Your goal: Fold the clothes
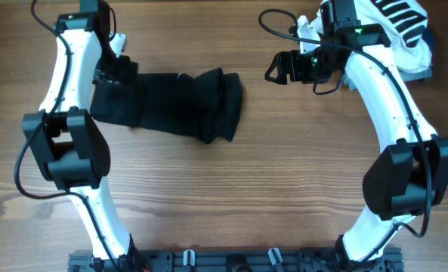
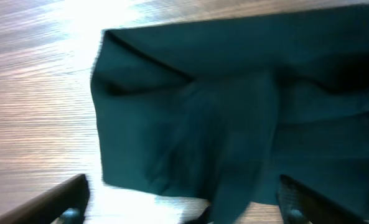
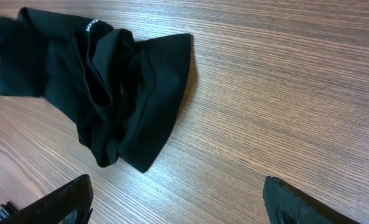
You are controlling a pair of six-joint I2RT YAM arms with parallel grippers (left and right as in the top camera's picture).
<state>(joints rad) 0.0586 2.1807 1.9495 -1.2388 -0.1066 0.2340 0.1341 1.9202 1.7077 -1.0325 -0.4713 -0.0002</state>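
Note:
The black garment [image 1: 171,106] lies bunched lengthwise on the wooden table, left of centre, with a small white mark on its top edge. My left gripper [image 1: 116,72] is open just above the garment's left end; in the left wrist view the fabric [image 2: 234,112] fills the frame between the spread fingers [image 2: 184,211]. My right gripper [image 1: 278,68] is open and empty over bare table, right of the garment. In the right wrist view the crumpled right end [image 3: 109,93] lies ahead of the open fingers [image 3: 178,205].
A white garment with black stripes [image 1: 397,19] lies at the far right corner, over a blue garment [image 1: 426,57]. Bare wooden table [image 1: 239,196] spreads in front of the black garment.

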